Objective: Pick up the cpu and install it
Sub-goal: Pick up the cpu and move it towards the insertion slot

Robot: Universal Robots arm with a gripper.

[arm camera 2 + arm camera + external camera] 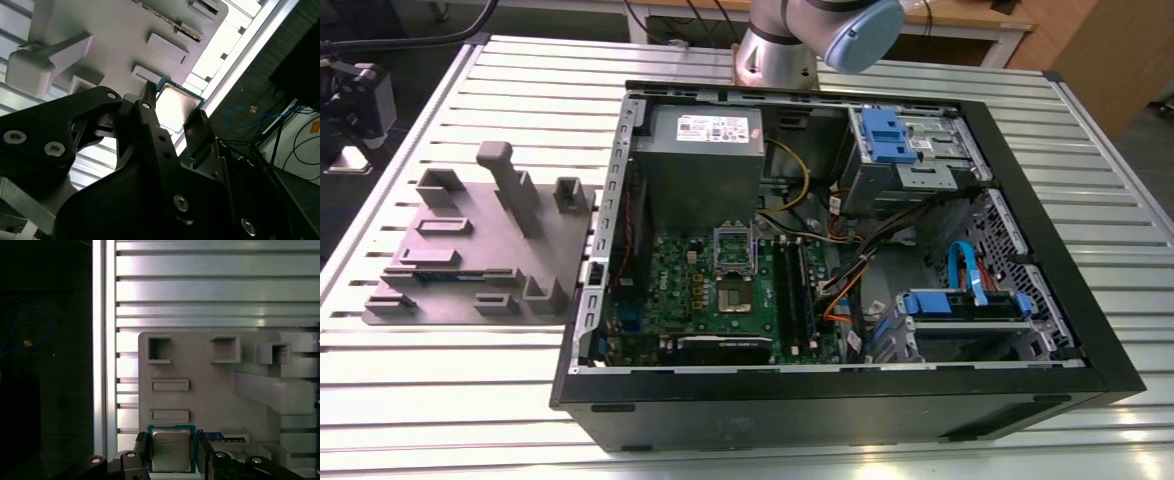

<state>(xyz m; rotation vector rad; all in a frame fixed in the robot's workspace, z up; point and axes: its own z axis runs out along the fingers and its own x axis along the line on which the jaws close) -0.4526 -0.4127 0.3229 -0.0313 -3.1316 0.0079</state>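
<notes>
Two black fingers (142,452) of the gripper (172,440) sit closed against opposite edges of the cpu (171,450), grasping it, as seen in both wrist views. The cpu is held flat, shiny side up, in the air near one edge of the grey plastic tray (210,400) on the slatted metal table (200,290). In the exterior view the tray stands just beside the open computer case (854,400), on the exterior view's left.

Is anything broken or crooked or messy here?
No, nothing stands out. The cpu sits flat and square in the gripper, held above the table. The computer case lies open and looks whole.
</notes>
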